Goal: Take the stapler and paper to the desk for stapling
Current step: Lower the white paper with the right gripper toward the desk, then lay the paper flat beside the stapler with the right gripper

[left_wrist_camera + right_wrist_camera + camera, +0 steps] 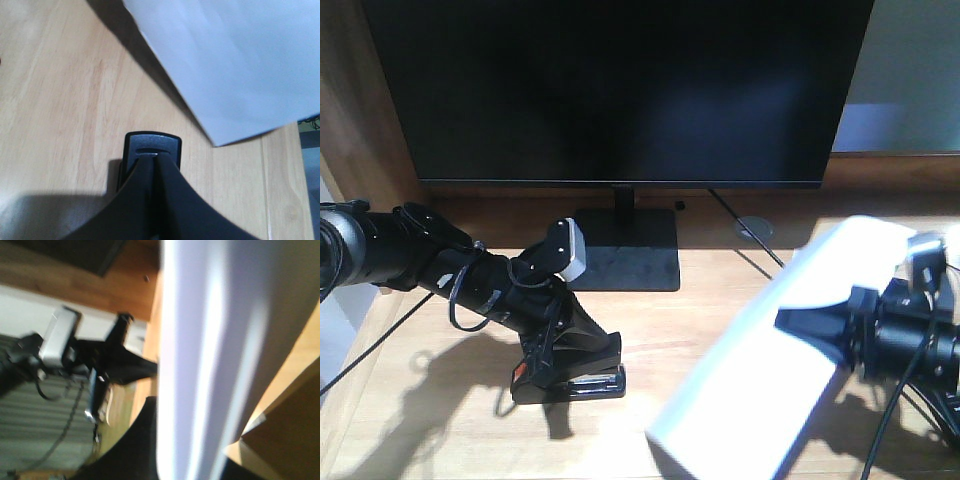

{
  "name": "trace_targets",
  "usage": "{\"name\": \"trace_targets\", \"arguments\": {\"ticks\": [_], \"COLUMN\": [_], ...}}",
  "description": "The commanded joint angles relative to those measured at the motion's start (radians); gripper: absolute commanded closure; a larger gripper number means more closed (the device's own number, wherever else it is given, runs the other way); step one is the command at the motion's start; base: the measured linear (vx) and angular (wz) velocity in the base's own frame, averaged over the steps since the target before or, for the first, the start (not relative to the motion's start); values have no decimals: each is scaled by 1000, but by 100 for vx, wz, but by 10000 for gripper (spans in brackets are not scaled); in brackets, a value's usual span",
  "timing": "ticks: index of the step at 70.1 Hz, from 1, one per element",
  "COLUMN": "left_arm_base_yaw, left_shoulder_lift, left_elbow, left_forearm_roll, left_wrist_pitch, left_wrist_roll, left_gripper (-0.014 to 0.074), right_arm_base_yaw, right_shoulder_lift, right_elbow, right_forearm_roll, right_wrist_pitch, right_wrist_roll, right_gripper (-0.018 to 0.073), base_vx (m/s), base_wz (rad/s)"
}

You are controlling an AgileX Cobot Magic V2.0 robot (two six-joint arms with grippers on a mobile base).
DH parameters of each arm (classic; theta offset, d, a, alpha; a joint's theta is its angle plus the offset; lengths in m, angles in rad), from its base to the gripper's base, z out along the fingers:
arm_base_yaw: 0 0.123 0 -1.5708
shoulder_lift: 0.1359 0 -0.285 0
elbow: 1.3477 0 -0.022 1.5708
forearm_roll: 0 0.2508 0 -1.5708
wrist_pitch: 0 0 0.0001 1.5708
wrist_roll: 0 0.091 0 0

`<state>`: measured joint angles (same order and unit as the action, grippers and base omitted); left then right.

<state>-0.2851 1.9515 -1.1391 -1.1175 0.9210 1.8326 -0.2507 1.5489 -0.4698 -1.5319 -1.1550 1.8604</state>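
Stapler (575, 383) sits low on the bench (440, 420), left of centre, clamped between the two black fingers of the left pincer (558, 352), which comes down onto it from above. The stapler is small, of smooth black plastic with a rounded end, an orange-red patch at its left end and a silver metal strip along its base. To its right the paper (770, 360), a plain, thin white sheet, hangs tilted above the pale wood-grain planks, pinched by the closed right pincer (817, 328). Stapler and sheet are apart.
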Motion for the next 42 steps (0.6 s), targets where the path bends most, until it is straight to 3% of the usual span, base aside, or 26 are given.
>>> {"name": "trace_targets", "arguments": {"ticks": [1, 10, 22, 31, 42], "left_arm_base_yaw": [-3, -3, -3, -3, -3], "left_shoulder_lift": [-47, -47, -47, -47, -47], "left_elbow": [-23, -23, -23, -23, -23], "left_forearm_roll": [-52, -52, -52, -52, -52], "left_wrist_pitch": [36, 36, 36, 36, 36], "left_wrist_roll": [-7, -7, -7, -7, -7], "left_gripper": [603, 603, 603, 603, 603], "right_arm_base_yaw": [-7, 23, 137, 203, 225], "right_shoulder_lift": [2, 29, 75, 115, 148], "right_elbow": [-25, -25, -25, -25, -25], "right_forearm_roll": [-41, -77, -68, -45, -48], "right_wrist_pitch": [-191, -191, -170, -91, 21], "right_wrist_roll": [-15, -37, -73, -88, -116], "right_gripper": [562, 562, 562, 562, 562], "base_vx": [0, 0, 0, 0, 0], "base_wz": [0, 0, 0, 0, 0]}}
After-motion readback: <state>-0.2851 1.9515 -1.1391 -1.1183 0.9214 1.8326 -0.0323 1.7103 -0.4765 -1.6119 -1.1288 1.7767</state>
